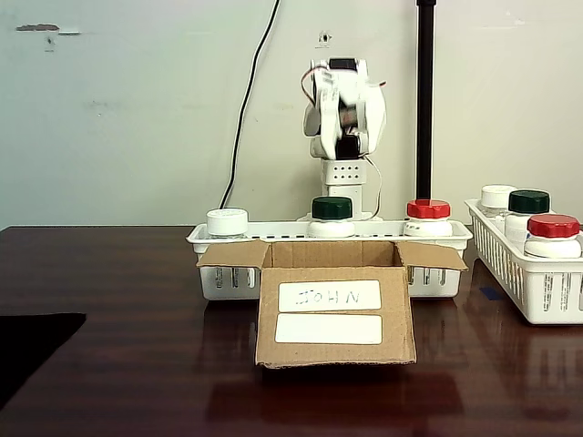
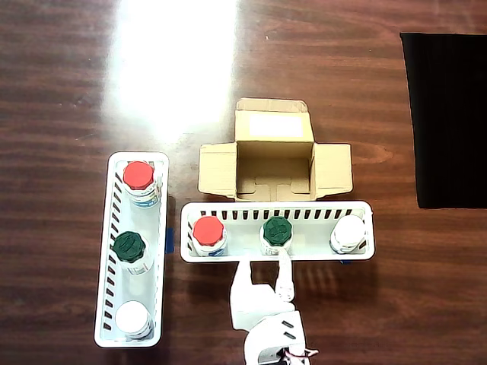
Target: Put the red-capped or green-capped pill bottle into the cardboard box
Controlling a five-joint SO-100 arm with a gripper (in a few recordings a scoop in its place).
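The cardboard box (image 2: pixel 274 163) stands open at the table's middle, its flaps spread and nothing inside; its front carries the label "JOHN" (image 1: pixel 329 295). Right behind it runs a white basket (image 2: pixel 278 215) holding a red-capped pill bottle (image 2: pixel 208 230) (image 1: pixel 428 217), a green-capped bottle (image 2: pixel 277 231) (image 1: pixel 332 215) and a white-capped bottle (image 2: pixel 349 233) (image 1: pixel 227 221). My gripper (image 2: pixel 263 260) is open and empty at the basket's near rim, one fingertip (image 2: pixel 284 258) close to the green-capped bottle. The white arm (image 1: pixel 344 109) rises blurred behind the basket.
A second white basket (image 2: pixel 110 251) (image 1: pixel 533 273) off to the side holds a red-capped (image 2: pixel 138 176), a green-capped (image 2: pixel 129 245) and a white-capped bottle (image 2: pixel 133 318). A black mat (image 2: pixel 449 118) lies at one table corner. A black pole (image 1: pixel 424 100) stands behind the arm.
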